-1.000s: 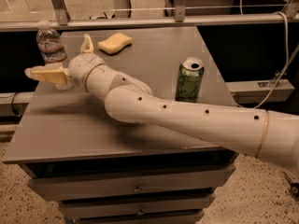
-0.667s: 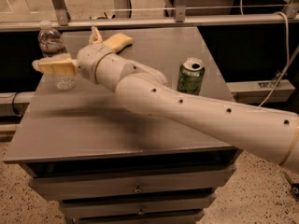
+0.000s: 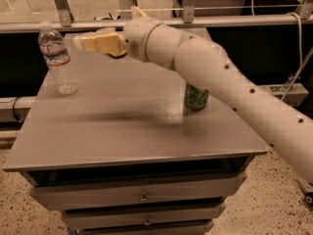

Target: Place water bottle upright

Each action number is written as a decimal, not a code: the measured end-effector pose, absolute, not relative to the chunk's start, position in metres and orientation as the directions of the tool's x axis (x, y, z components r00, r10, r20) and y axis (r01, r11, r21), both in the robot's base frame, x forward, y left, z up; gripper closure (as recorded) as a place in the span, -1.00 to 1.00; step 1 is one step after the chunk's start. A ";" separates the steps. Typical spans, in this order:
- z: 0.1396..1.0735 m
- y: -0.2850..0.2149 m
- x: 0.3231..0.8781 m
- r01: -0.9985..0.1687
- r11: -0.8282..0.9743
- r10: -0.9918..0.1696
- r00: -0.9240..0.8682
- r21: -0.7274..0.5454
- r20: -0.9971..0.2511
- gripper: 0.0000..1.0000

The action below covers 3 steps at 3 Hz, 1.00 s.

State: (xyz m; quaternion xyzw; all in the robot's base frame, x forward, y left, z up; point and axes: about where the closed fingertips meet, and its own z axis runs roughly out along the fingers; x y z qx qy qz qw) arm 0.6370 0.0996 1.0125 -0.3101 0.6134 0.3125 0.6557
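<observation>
The water bottle (image 3: 57, 58), clear ribbed plastic with a white cap and a red, white and blue label band, stands upright near the left edge of the grey table (image 3: 122, 131). My gripper (image 3: 107, 26) hangs above the table's back middle, to the right of the bottle and apart from it. It is open and empty: one beige finger (image 3: 98, 42) points left toward the bottle, and the other (image 3: 138, 12) sticks up behind the wrist.
A green soda can (image 3: 195, 98) stands at the table's right, partly hidden behind my white arm (image 3: 220, 77). Drawers (image 3: 142, 196) sit under the tabletop. A metal rail (image 3: 220, 21) runs behind the table.
The gripper has moved up and to the right, away from the bottle. The bottle stays upright on the table.
</observation>
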 end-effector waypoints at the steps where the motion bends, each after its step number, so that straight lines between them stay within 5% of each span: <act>1: 1.031 0.047 0.652 -0.776 0.630 -0.007 0.027 -0.026 -1.000 -1.00; 3: 1.058 0.009 0.661 -0.739 0.670 -0.042 0.063 -0.075 -0.997 -1.00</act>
